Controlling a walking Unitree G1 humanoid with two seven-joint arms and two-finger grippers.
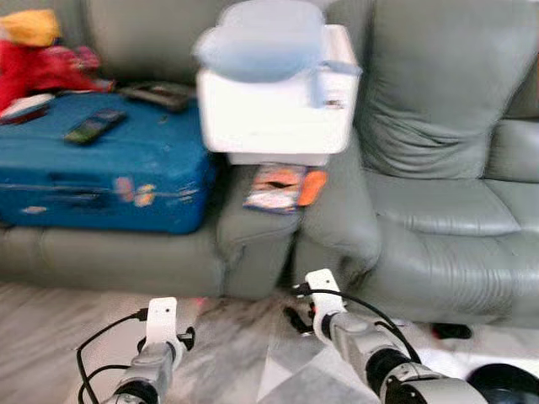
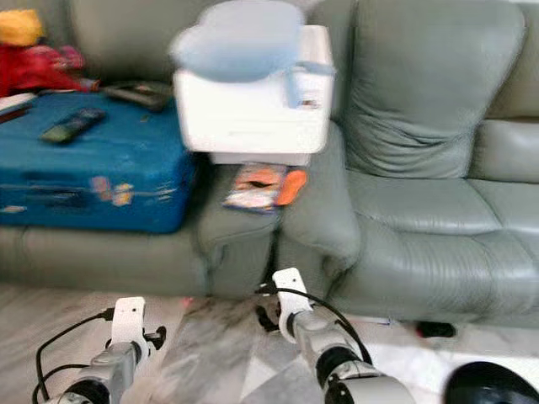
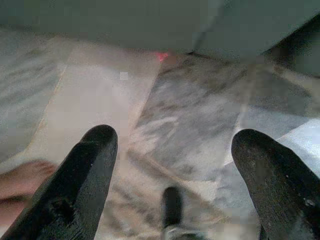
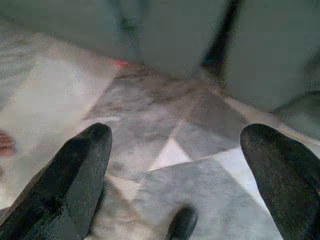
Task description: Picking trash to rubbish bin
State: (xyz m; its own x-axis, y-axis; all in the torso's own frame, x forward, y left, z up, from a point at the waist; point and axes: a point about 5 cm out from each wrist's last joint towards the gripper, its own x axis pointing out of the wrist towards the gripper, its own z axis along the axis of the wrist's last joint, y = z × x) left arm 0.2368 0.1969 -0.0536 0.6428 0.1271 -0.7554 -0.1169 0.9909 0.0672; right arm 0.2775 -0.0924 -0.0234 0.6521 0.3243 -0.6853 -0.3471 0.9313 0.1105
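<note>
Two sets of jaws, left gripper (image 3: 170, 165) and right gripper (image 4: 175, 165), are hanging wide and empty over the floor (image 4: 165, 125); I'm approaching that orange packet (image 1: 282, 187) between sofa arms, keeping steady.

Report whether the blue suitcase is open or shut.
Shut: the blue suitcase lies flat on the sofa, remote on top.

The 2 arms are silver-grey metal with dark joint rings near the wrists. Each ends in a white block, with a black cable (image 1: 101, 341) looping off the left arm and another off the right. The left gripper (image 3: 172, 165) and right gripper (image 4: 177, 165) each have 2 long, matte black, round-tipped fingers.
</note>
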